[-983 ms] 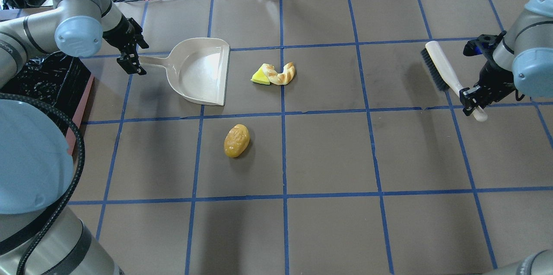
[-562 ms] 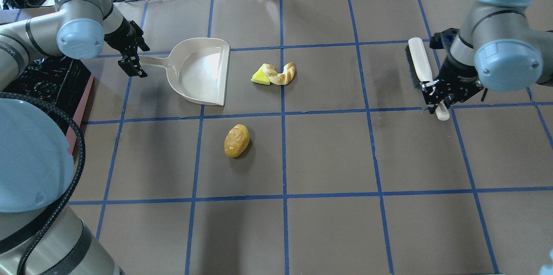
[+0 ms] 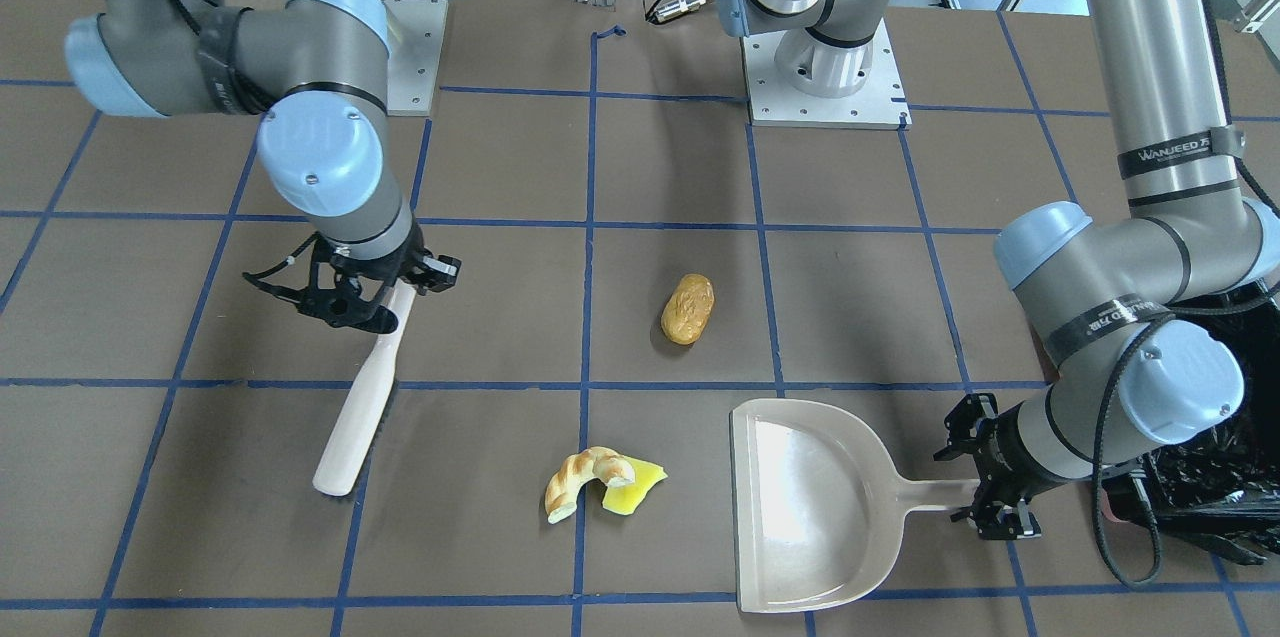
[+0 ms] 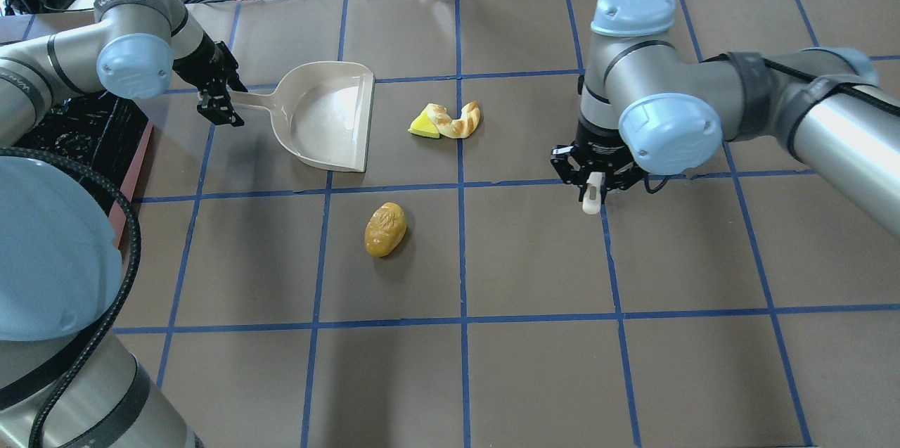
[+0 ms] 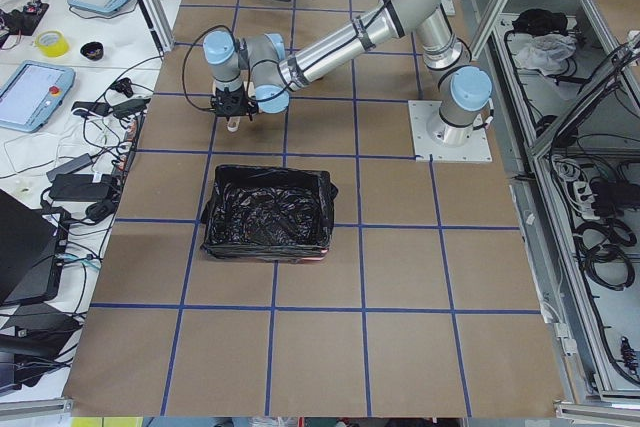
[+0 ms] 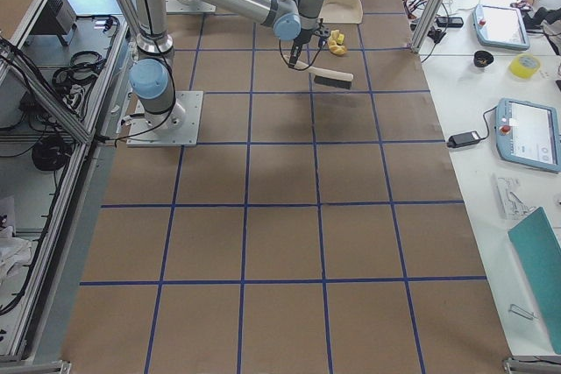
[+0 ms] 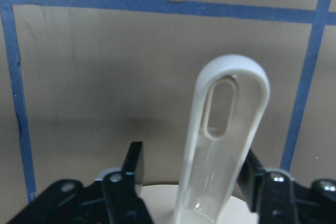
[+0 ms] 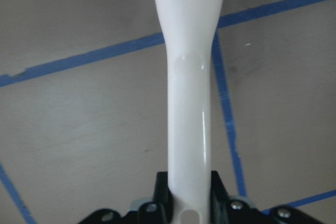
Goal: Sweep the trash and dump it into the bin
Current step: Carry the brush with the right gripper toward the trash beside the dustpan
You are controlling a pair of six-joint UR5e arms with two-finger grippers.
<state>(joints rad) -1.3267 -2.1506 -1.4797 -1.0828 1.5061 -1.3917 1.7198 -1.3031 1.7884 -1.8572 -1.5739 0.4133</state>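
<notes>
The left gripper (image 3: pixel 985 499) is closing around the handle of the dustpan (image 3: pixel 810 507), and the right gripper (image 3: pixel 365 302) is clamped on the handle of the brush (image 3: pixel 352 422). The golden-brown oval (image 3: pixel 688 308) lies with its long axis nearly toward the robot. The croissant (image 3: pixel 578 483) touches the yellow wedge (image 3: pixel 637 497), with its ends turned away from the robot. The bin (image 5: pixel 268 212) stands on the robot's left side.

You view the worktop (image 4: pixel 534 258) from the robot's edge and the opposite edge, both sharing the dustpan (image 4: pixel 330 114); end cameras stand far, wrist cameras close.
</notes>
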